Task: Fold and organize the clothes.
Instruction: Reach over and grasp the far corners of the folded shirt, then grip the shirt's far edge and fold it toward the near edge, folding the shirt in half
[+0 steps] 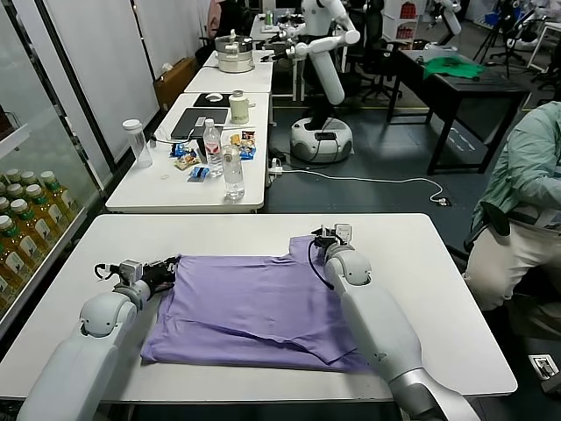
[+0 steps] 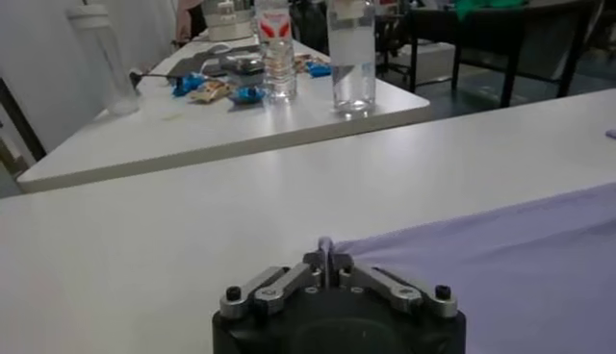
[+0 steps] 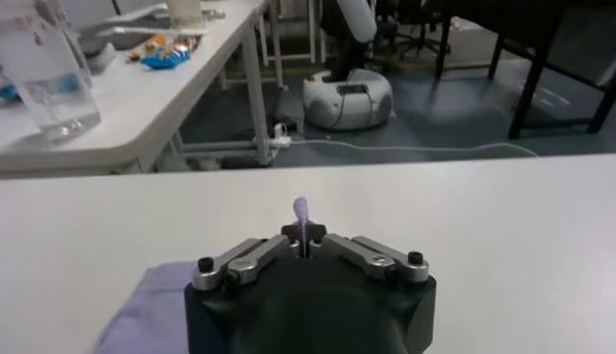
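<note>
The lavender T-shirt lies spread on the white table, partly folded, with a creased edge near the front. My left gripper is shut on the shirt's far left corner; in the left wrist view a pinch of purple cloth stands between the closed jaws, and the shirt stretches away to one side. My right gripper is shut on the shirt's far right corner; in the right wrist view a thin tip of cloth sticks up between the closed jaws, with more shirt below.
A second white table stands behind with water bottles, snack packs and a laptop. Bottled drinks stand in a case at the left. A seated person is at the right. Another robot stands farther back.
</note>
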You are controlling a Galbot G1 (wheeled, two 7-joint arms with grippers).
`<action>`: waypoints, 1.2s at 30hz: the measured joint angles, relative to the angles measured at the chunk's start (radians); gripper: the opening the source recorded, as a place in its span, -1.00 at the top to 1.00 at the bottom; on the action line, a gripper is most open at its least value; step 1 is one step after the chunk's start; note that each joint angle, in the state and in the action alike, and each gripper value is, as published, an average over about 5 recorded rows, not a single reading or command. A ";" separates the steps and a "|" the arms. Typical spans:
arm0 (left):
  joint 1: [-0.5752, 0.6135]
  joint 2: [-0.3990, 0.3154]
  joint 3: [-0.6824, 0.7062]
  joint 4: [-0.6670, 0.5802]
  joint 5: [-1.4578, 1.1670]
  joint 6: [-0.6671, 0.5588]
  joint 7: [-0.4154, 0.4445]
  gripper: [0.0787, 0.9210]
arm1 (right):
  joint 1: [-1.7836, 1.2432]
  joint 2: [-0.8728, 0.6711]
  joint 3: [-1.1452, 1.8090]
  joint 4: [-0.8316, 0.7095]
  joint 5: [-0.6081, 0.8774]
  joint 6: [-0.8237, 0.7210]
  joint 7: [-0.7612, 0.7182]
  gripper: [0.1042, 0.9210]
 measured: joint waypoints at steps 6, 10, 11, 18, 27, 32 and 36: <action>0.081 0.032 -0.037 -0.111 -0.059 -0.012 -0.041 0.98 | -0.124 -0.106 0.017 0.240 0.050 -0.039 0.023 0.98; 0.150 0.047 -0.066 -0.184 -0.086 -0.023 -0.060 0.98 | -0.221 -0.165 0.037 0.376 0.068 -0.051 0.028 0.98; 0.168 0.049 -0.075 -0.198 -0.091 -0.027 -0.063 0.98 | -0.245 -0.176 0.042 0.406 0.070 -0.053 0.029 0.98; 0.285 0.052 -0.130 -0.272 -0.107 -0.058 -0.071 0.98 | -0.393 -0.232 0.071 0.564 0.080 -0.063 0.037 0.98; 0.381 0.052 -0.164 -0.335 -0.106 -0.066 -0.071 0.98 | -0.540 -0.278 0.106 0.698 0.062 -0.061 0.032 0.98; 0.426 0.058 -0.194 -0.375 -0.077 -0.023 -0.045 0.98 | -0.597 -0.297 0.123 0.734 0.043 -0.065 0.023 0.91; 0.456 0.058 -0.213 -0.404 -0.034 0.030 -0.037 0.84 | -0.638 -0.304 0.132 0.763 0.027 -0.071 0.016 0.66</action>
